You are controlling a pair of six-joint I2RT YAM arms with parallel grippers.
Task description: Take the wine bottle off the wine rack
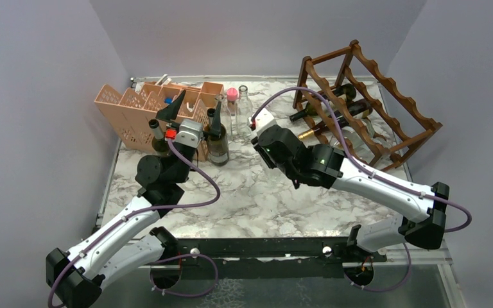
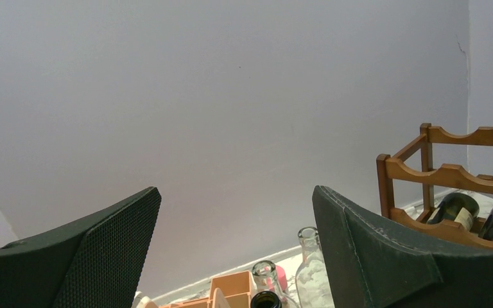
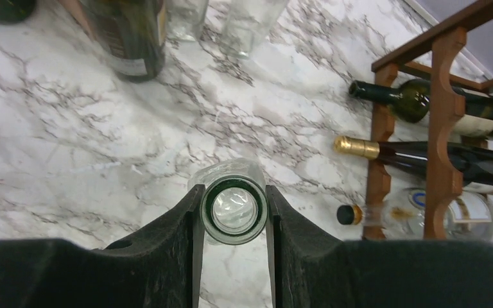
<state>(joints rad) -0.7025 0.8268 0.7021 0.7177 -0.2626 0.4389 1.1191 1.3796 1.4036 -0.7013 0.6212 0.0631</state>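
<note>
Marble tabletop under grey walls fills my overhead view. I see the wine rack at the upper right, with three bottles lying in it, necks toward frame left. My left gripper hangs with its fingers wide apart. My right gripper is clamped on the clear wine bottle at its neck. It is off the rack at frame centre, long axis steeply tilted, mouth facing my wrist camera.

Plain, pale lilac-grey walls closed in a white, grey-veined marble-pattern tabletop on three sides, under soft, even light with faint shadows.
</note>
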